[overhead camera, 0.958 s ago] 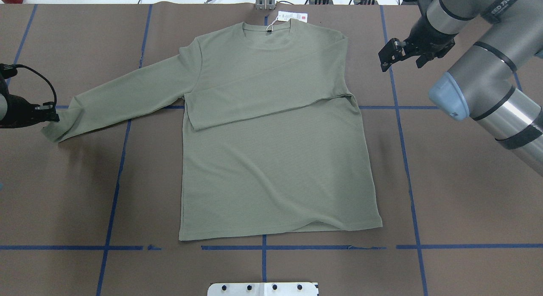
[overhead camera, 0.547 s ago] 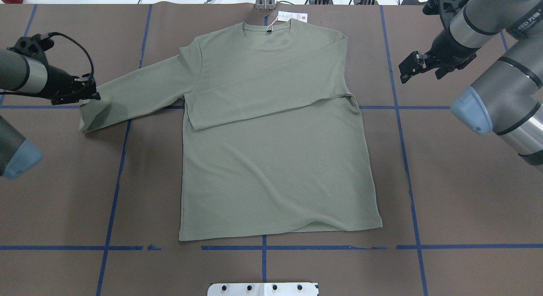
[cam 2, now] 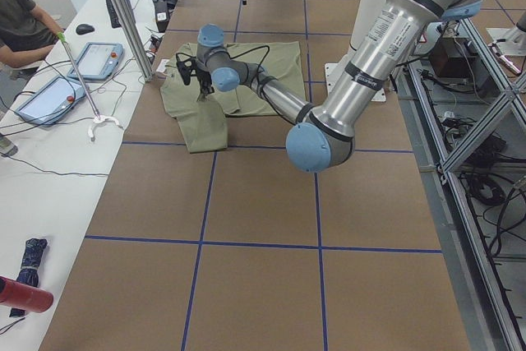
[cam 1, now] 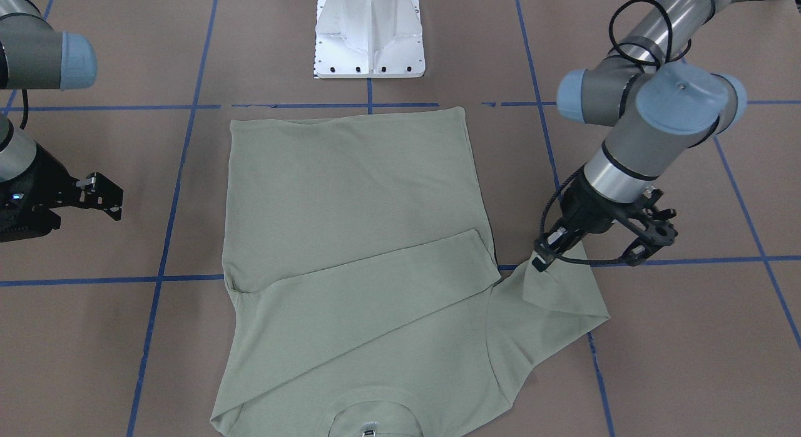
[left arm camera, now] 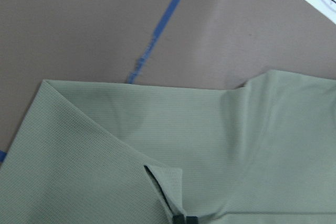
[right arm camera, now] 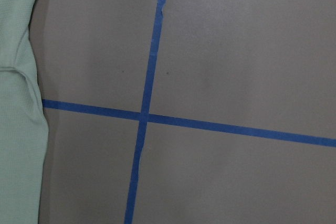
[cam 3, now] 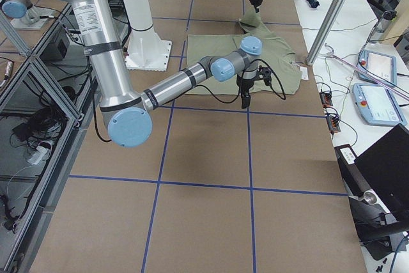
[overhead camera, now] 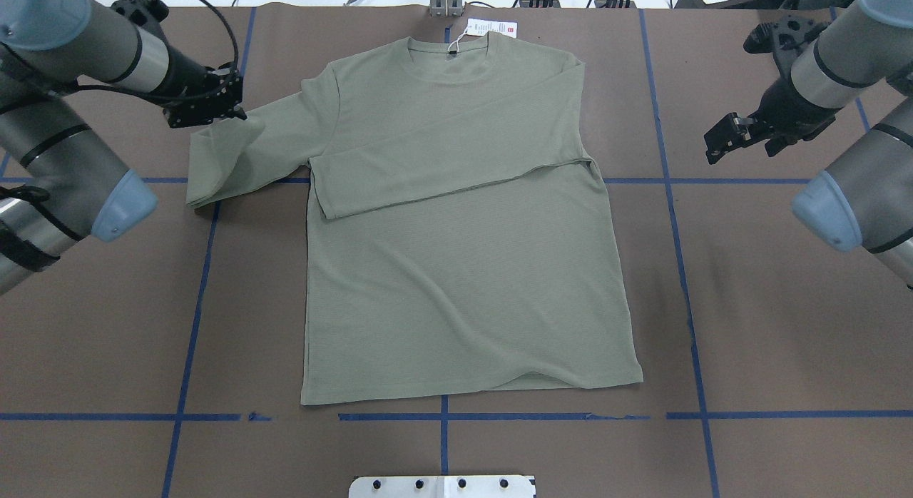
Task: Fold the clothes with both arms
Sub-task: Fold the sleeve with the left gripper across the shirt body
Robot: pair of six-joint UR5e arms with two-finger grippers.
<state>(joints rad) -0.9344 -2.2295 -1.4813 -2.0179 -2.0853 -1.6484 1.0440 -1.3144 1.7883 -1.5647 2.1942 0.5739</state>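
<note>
Since a second ago our left gripper [cam 1: 541, 257], fingers [cam 1: 551, 243] pinching the cuff [left arm camera: 165, 174], swung it inward. We find the shirt [overhead camera: 463, 284] flat on the surface [overhead camera: 713, 305]: one sleeve [overhead camera: 442, 170] folded, body unfolded; right gripper [overhead camera: 740, 147] seems spread.

Sage-green sleeve [left arm camera: 220, 129], its edge in the dark tool [left arm camera: 181, 217]; blue tape line [left arm camera: 157, 31] across brown table [left arm camera: 73, 24]

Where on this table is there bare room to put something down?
Bare table between the shirt and the white base plate, and beside the shirt on the right pincer's side. Crowded where the left pincer holds the sleeve.
</note>
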